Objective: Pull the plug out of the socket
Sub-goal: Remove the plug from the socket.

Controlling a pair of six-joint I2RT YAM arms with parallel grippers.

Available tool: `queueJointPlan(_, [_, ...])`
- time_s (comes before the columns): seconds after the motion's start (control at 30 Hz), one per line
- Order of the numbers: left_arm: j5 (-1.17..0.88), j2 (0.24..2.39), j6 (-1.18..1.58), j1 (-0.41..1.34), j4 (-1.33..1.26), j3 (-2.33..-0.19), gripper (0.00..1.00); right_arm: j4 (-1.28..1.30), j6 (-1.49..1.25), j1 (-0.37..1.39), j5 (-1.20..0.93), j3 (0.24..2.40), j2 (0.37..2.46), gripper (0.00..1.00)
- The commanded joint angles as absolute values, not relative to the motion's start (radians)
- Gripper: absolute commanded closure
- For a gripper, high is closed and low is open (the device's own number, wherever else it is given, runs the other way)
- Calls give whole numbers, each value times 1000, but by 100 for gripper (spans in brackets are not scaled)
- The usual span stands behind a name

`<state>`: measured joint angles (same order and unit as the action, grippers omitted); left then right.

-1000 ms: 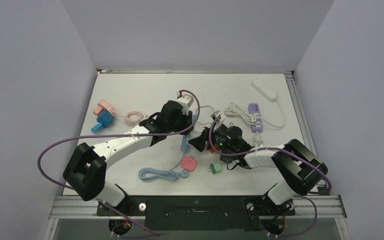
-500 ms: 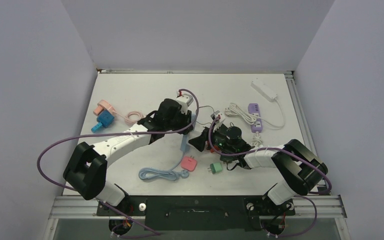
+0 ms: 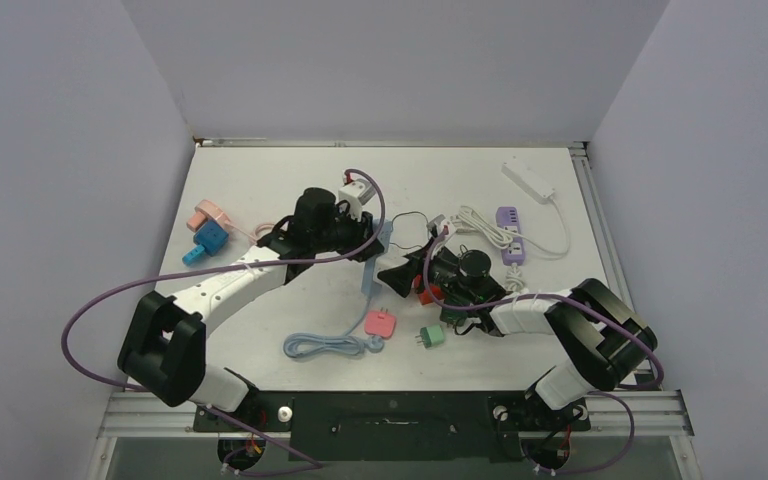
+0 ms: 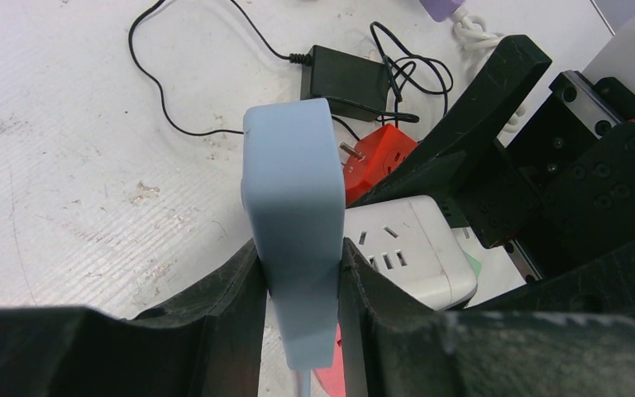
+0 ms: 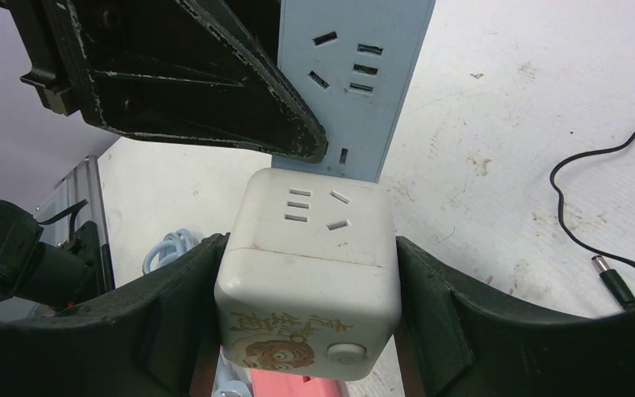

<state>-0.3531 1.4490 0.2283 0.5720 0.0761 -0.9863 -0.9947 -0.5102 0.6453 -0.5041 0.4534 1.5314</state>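
Note:
My left gripper (image 4: 298,281) is shut on a light-blue power strip (image 4: 289,215), holding it on edge above the table; the strip also shows in the top view (image 3: 374,262). My right gripper (image 5: 310,306) is shut on a white cube plug (image 5: 310,265) with socket holes on top and a cartoon sticker. The cube sits tight against the strip's socket face (image 5: 355,74), and its prongs are hidden. In the left wrist view the cube (image 4: 405,248) lies just right of the strip. In the top view the two grippers meet mid-table, left (image 3: 365,240) and right (image 3: 405,272).
A red adapter (image 4: 376,161) and a black adapter (image 4: 347,78) with thin cable lie just beyond the strip. A pink plug (image 3: 378,323), a green plug (image 3: 432,336) and the coiled blue cable (image 3: 325,346) lie nearer. A purple strip (image 3: 511,232), a white strip (image 3: 528,178) and pink-and-blue adapters (image 3: 207,230) sit farther out.
My left arm has moved up a little with the blue strip, which now stands more upright. The blue cable shifted slightly. My right gripper stayed nearly in place.

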Motion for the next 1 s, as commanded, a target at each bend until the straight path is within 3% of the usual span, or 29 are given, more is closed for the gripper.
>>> queueJointPlan(0.0, [-462,1395,219,578,-68,-1007,100,-1032,-514,647,-586,457,1514,78])
queueJointPlan(0.13, [-321,1391,215,597,-42,-1004,100,-973,-485,661,-535,470,1504,82])
queueJointPlan(0.33, [115,1429,117,723,143,-1058,100,-884,-434,711,-402,480,1475,93])
queueJointPlan(0.5, [216,1469,113,742,198,-1089,100,-832,-385,763,-297,482,1438,95])
queueJointPlan(0.77, [167,1486,126,742,193,-1094,100,-819,-381,775,-285,489,1442,95])
queueJointPlan(0.97, [-119,1461,127,679,132,-1079,100,-824,-381,773,-311,486,1436,95])
